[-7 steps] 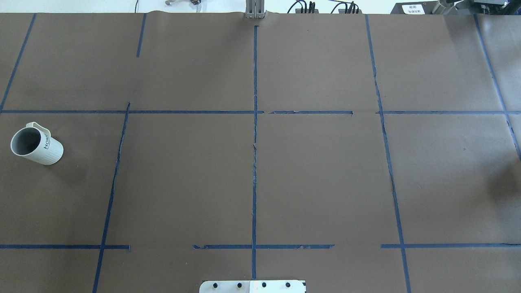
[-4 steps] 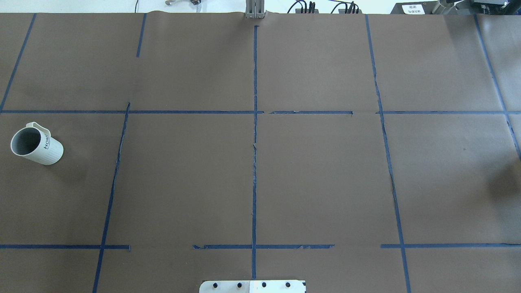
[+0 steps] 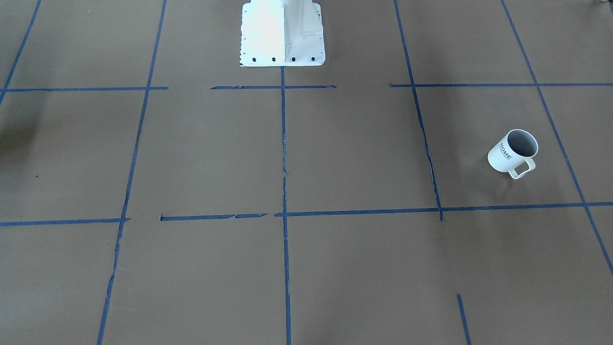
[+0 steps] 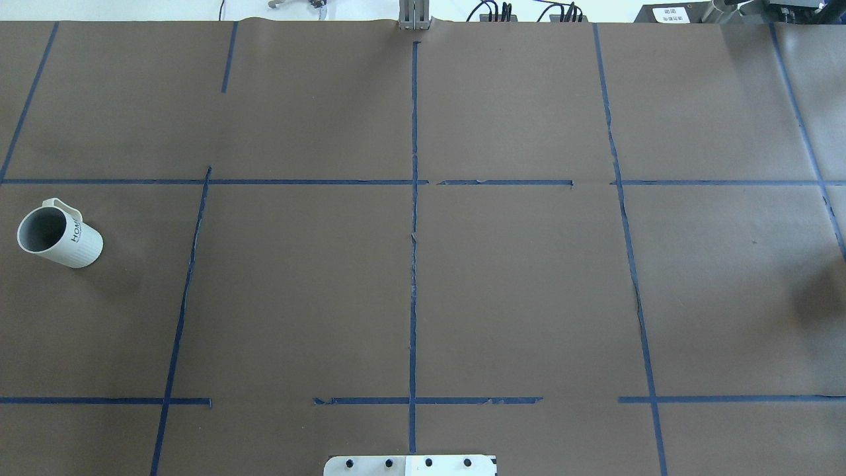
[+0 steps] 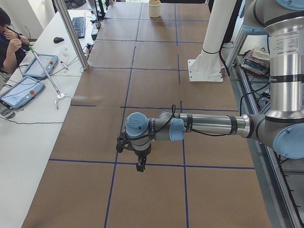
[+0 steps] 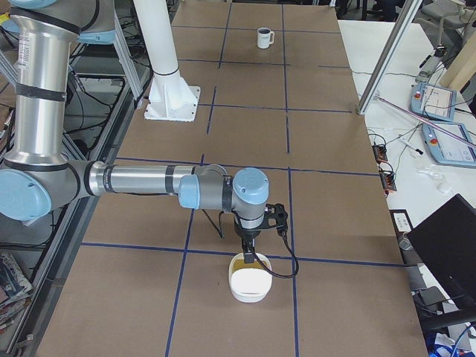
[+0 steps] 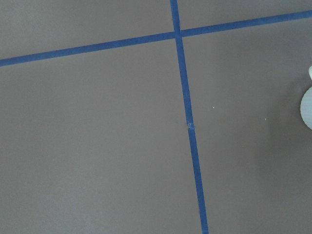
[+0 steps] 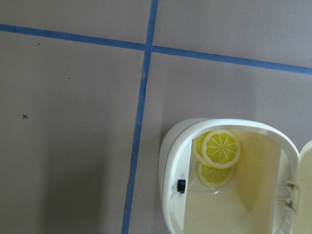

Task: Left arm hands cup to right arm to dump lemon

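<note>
Cup (image 4: 59,237) upright on the desk (image 4: 515,284).
Left gripper (image 5: 140,166) and right gripper (image 6: 248,256) hang above the desk; open or closed, cannot tell.

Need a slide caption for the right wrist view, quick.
Lemon slices lie inside an open cream-white hinged box on brown paper, beside crossing blue tape lines.

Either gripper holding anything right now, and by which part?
The cup stands free on the table, no gripper near it. The left gripper and right gripper show only in side views; both hold nothing.
</note>
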You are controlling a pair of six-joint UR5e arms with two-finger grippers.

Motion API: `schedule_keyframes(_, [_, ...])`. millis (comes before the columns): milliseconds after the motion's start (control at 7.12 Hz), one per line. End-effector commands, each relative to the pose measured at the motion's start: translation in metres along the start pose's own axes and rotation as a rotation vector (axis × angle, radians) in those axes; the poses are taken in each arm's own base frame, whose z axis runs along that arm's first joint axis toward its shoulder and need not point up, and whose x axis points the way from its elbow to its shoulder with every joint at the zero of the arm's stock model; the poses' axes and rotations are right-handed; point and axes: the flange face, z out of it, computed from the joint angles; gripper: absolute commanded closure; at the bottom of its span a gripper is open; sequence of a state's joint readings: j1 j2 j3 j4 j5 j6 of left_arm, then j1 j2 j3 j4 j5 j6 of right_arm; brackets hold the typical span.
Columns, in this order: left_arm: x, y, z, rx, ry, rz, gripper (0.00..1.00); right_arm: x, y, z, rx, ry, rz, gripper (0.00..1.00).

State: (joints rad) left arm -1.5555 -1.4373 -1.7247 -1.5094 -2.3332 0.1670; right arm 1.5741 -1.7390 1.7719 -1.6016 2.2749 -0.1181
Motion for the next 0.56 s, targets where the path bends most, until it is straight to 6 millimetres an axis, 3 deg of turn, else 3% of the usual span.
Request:
schedule_keyframes(0, [0.0008, -0.0003, -0.0009, 0.002, 0.0, 0.002, 0.0, -0.0014, -0.0004, 0.0014, -0.002, 0.0, -0.004, 0.0])
schedule_keyframes(421, [0.0023, -0.0007, -0.0025, 0.005, -0.001, 0.005, 0.0, -0.0038, -0.0011, 0.0035, -0.007, -0.001, -0.012, 0.0])
